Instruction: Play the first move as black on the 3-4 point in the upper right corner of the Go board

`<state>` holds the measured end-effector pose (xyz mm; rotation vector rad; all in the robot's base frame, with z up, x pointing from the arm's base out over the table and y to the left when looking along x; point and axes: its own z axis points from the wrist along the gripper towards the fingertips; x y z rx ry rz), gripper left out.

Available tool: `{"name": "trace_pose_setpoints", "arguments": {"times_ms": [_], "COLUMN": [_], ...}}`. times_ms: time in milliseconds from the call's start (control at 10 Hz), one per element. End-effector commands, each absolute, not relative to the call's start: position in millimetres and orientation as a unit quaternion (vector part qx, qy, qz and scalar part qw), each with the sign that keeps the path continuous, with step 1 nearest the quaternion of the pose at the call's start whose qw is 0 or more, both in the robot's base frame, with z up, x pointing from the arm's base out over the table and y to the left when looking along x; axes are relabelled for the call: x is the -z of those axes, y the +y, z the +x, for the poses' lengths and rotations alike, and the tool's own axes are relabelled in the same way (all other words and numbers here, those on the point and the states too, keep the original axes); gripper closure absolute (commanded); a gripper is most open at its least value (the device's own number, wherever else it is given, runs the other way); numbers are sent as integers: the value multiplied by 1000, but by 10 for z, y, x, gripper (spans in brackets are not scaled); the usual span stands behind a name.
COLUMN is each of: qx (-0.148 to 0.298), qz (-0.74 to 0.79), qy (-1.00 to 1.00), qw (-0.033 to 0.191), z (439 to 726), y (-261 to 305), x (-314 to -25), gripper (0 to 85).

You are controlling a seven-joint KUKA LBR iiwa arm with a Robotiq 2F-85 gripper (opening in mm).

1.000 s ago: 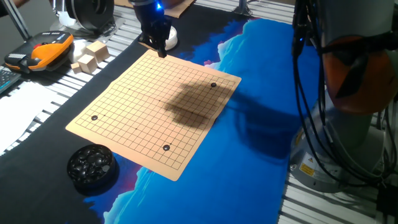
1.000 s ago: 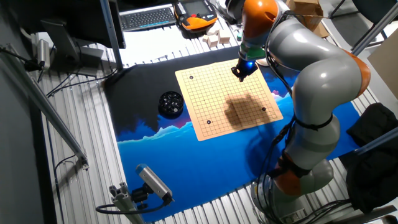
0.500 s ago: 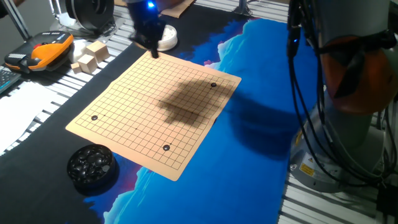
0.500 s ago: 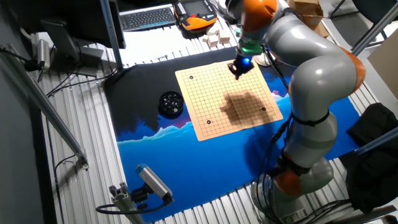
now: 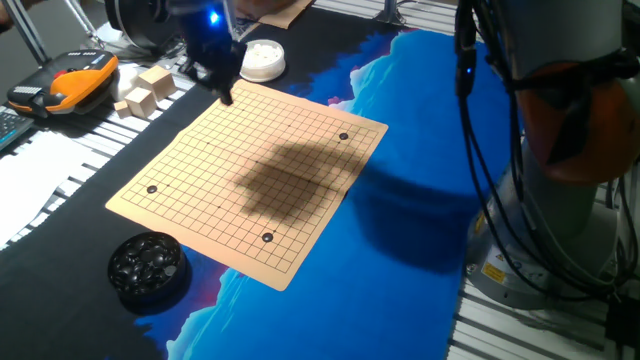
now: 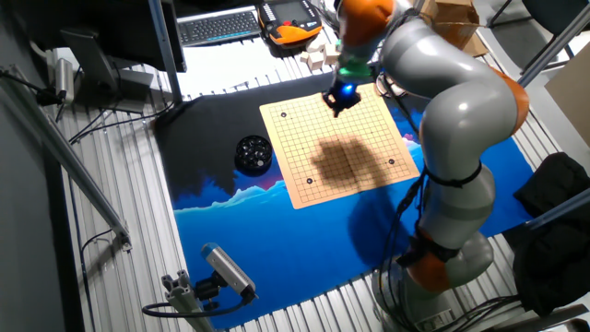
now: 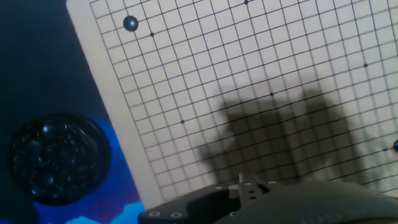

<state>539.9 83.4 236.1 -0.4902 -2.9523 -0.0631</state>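
Observation:
The tan Go board (image 5: 250, 170) lies on the dark mat and also shows in the other fixed view (image 6: 336, 138) and the hand view (image 7: 261, 74). Three black stones sit on it: one near the right corner (image 5: 343, 137), one near the left corner (image 5: 152, 189), one near the front corner (image 5: 267, 237). My gripper (image 5: 224, 92) hangs above the board's far corner, fingers drawn to a point; I see no stone in it. It also shows in the other fixed view (image 6: 336, 100). A round bowl of black stones (image 5: 148, 266) stands off the board's front-left edge.
A white round dish (image 5: 262, 60) sits behind the board's far corner. Wooden blocks (image 5: 148, 88) and an orange handset (image 5: 70, 82) lie at the back left. The arm's grey body and cables (image 5: 540, 150) fill the right side. A blue cloth (image 5: 420, 200) lies to the right of the board.
My gripper has moved left along the board's far edge, away from the white dish, and its shadow on the board has shifted left with it. The stones have not moved.

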Motion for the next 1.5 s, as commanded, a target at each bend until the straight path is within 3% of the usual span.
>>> {"name": "trace_pose_setpoints", "arguments": {"times_ms": [0,100,300,500,600,800,1100,1400], "qx": [17,30,1,31,12,26,60,51], "qz": [-164,-171,-156,-145,-127,-113,-96,-123], "qy": [-984,-982,-986,-987,-990,-992,-992,-989], "qw": [73,75,63,66,58,49,59,65], "z": [5352,5288,5189,5191,5191,5191,5191,5191], "y": [1711,1803,1875,1848,1848,1848,1848,1848], "x": [-2319,-2277,-2193,-2192,-2192,-2192,-2192,-2192], "gripper": [850,850,850,850,850,850,850,850]}}
